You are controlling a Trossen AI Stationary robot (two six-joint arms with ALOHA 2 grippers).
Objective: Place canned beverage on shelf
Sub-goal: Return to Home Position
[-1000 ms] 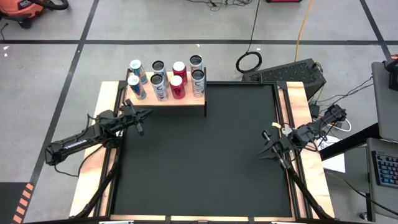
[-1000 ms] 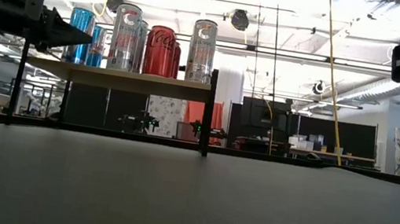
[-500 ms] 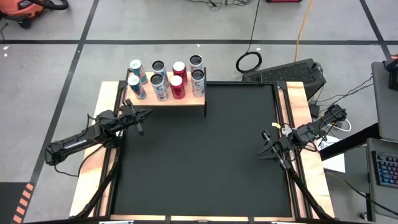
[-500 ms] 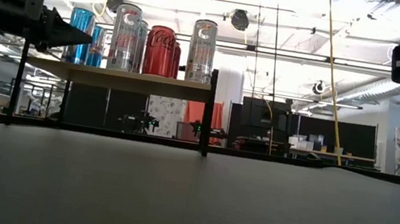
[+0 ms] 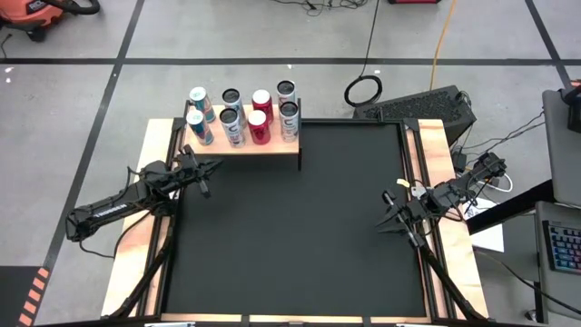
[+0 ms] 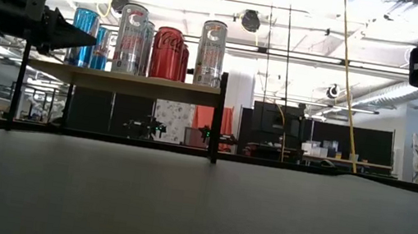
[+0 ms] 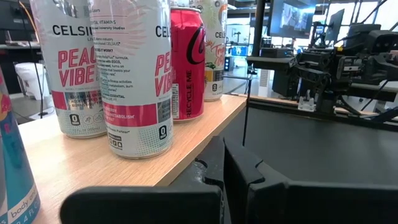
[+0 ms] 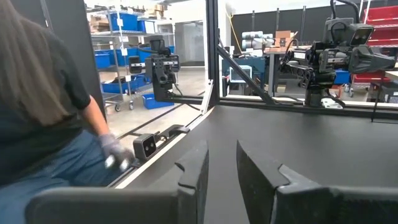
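The shelf (image 5: pixel 243 145), a light-wood board on thin black legs, stands at the table's far left. Several cans (image 5: pixel 238 118) stand upright on it in two rows; the low view shows them side by side (image 6: pixel 150 42). My left gripper (image 5: pixel 214 165) hovers shut just in front of the shelf's near edge, level with the board (image 7: pixel 81 155), with the cans (image 7: pixel 134 74) close ahead. My right gripper (image 5: pixel 387 224) hangs near the table's right edge above the mat. Its fingers (image 8: pixel 194 168) stand a narrow gap apart with nothing between them.
The black mat (image 5: pixel 290 236) stretches between pale wooden side rails (image 5: pixel 150 195). A dark computer case (image 5: pixel 422 104) and cables lie beyond the far right corner. In the right wrist view a person (image 8: pixel 43 118) sits beside the table.
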